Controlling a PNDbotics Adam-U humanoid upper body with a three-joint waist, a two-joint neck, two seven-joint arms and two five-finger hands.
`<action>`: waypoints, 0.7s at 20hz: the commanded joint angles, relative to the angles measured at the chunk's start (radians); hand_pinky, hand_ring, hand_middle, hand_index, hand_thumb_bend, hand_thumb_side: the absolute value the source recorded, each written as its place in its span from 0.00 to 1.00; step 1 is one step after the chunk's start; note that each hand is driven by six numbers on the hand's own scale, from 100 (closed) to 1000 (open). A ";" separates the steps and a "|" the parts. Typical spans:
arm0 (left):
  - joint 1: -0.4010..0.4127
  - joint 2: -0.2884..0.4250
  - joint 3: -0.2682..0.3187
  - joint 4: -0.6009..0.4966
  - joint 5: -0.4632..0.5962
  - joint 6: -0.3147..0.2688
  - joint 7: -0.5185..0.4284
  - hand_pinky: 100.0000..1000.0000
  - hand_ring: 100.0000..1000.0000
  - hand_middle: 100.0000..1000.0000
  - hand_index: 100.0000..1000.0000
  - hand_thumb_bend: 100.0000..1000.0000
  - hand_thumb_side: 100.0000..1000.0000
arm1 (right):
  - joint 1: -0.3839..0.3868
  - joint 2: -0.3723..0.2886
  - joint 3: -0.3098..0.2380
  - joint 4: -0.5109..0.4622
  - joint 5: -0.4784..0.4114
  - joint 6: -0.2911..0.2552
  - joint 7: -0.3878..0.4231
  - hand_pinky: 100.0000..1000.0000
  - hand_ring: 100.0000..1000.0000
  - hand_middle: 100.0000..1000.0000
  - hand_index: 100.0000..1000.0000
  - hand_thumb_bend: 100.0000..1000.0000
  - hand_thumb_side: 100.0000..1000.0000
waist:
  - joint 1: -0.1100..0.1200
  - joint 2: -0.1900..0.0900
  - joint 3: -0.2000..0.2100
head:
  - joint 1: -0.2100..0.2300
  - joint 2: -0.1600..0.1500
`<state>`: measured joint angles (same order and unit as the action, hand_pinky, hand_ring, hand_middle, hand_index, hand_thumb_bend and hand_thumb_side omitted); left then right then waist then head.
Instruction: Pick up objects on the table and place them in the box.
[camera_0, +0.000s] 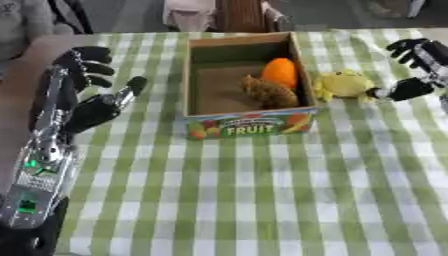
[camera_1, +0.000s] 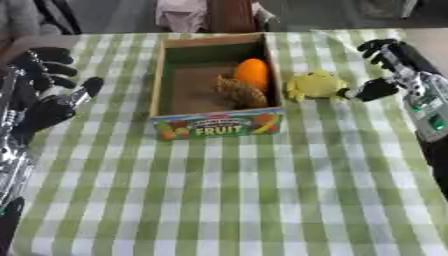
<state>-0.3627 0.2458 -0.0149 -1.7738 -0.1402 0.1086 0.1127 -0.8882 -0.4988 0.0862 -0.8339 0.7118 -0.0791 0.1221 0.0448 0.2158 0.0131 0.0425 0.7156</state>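
So the right hand (camera_1: 385, 70) is hanging at the far right of the desk (camera_1: 227, 200), fingers spread with nothing in them, thumb tip reaching toward the yellow plush toy (camera_1: 315, 85) that's sitting just outside the right wall of the fruit box (camera_0: 248, 125). Whether the thumb is touching the toy, I can't tell. The box is already holding an orange fruit (camera_0: 281, 71) and a brown spiky thing (camera_0: 269, 92). My worry: the toy is sitting right against the cardboard, so closing fingers could be catching the wall, shoving the box, or squeezing the soft plush out sideways. The left hand (camera_0: 87, 100) is idling open at the far left, holding nothing.
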 joint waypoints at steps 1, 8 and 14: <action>-0.014 0.013 0.008 -0.016 0.002 -0.001 0.001 0.52 0.57 0.55 0.66 0.63 0.11 | -0.021 -0.005 -0.007 0.004 0.011 -0.006 0.010 0.69 0.72 0.71 0.85 0.54 0.09 | -0.002 -0.014 0.001 | -0.003 -0.007; -0.016 0.010 0.007 -0.016 0.003 -0.002 -0.003 0.52 0.57 0.55 0.66 0.63 0.11 | -0.032 0.031 -0.008 0.028 0.024 -0.007 0.009 0.69 0.72 0.70 0.84 0.54 0.09 | 0.003 -0.012 0.007 | -0.008 -0.008; -0.018 0.008 0.005 -0.016 0.004 -0.002 -0.005 0.52 0.57 0.55 0.66 0.63 0.11 | -0.040 0.056 -0.003 0.038 0.028 -0.014 0.007 0.69 0.72 0.70 0.83 0.54 0.10 | 0.007 -0.010 0.012 | -0.015 -0.008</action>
<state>-0.3684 0.2456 -0.0150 -1.7739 -0.1402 0.1096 0.1102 -0.9058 -0.4345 0.0861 -0.7906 0.7300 -0.0894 0.1301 0.0537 0.2207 0.0223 0.0315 0.7153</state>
